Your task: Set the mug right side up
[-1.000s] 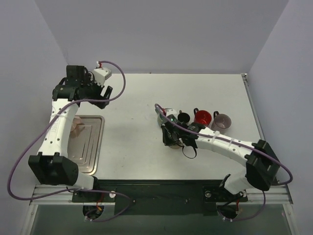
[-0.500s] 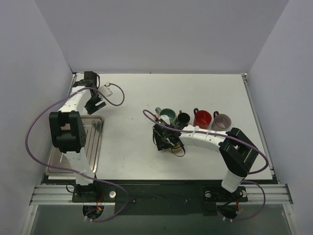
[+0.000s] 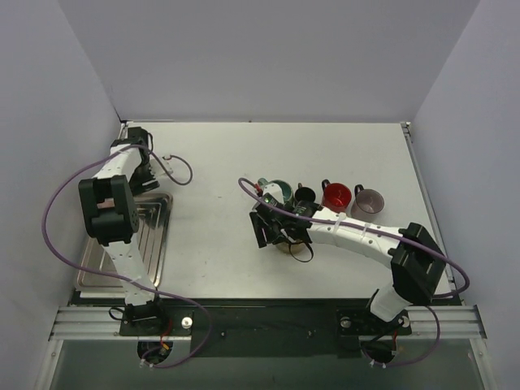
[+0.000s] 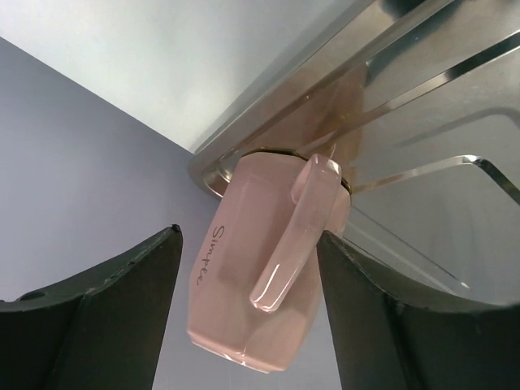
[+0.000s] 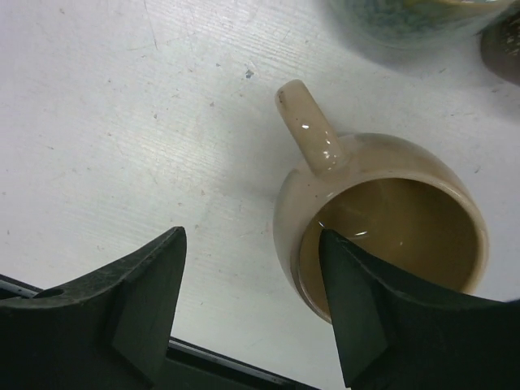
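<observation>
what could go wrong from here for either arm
The pink mug seems to lie on its side in a corner of the metal tray, between the fingers of the open left pincer. Its handle lies close to one finger, so closing may catch it and twist the mug or let it slip.

The open right pincer hangs right by the tan mug. On pulling away, a finger could clip the rim and push it into the green mug.

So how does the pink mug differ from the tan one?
The pink mug lies on its side on the metal tray; the tan mug stands mouth up on the white table. The pink mug is straight-sided with lettering; the tan mug is rounded and plain as far as shown. Both have one handle.
</observation>
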You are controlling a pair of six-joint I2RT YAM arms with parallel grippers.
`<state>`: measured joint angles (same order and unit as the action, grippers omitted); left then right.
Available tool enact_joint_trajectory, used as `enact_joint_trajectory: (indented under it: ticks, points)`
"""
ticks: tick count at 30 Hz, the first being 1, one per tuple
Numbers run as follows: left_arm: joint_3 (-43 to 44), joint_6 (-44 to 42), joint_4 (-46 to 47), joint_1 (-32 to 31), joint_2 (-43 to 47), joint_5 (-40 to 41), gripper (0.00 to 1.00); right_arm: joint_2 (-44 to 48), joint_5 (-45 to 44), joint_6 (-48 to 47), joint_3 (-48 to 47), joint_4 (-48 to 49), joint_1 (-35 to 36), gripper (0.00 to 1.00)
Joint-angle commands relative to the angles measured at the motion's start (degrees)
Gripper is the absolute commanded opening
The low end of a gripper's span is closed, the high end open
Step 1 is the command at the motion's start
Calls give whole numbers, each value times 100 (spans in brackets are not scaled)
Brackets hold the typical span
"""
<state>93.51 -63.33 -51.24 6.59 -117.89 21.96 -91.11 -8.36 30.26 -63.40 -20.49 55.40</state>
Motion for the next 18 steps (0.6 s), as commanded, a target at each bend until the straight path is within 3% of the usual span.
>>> enact_joint_trajectory:
  ticks: [1,4,5,8,9,10,15,18]
  points:
    - [131,-163,-192,132,-182,107,75,348,-429,-90,-252,-561,41,62]
    - [62,-136,-150,141,-174,159,65,497,-526,-108,-270,-614,50,63]
    - [18,-153,-71,132,-156,195,47,515,-552,-126,-270,-631,59,63]
    - [-105,-276,132,176,-103,265,25,655,-570,-134,-252,-658,68,63]
    - [-105,-276,141,185,-112,248,10,682,-579,-143,-252,-667,68,63]
    - [-62,-242,97,176,-129,265,2,761,-588,-143,-235,-667,76,63]
    - [560,486,-770,1,221,-296,0,1121,-702,-152,-164,-772,120,63]
    - [1203,1102,-1273,-123,791,-1323,0,1568,-825,-205,-156,-807,147,63]
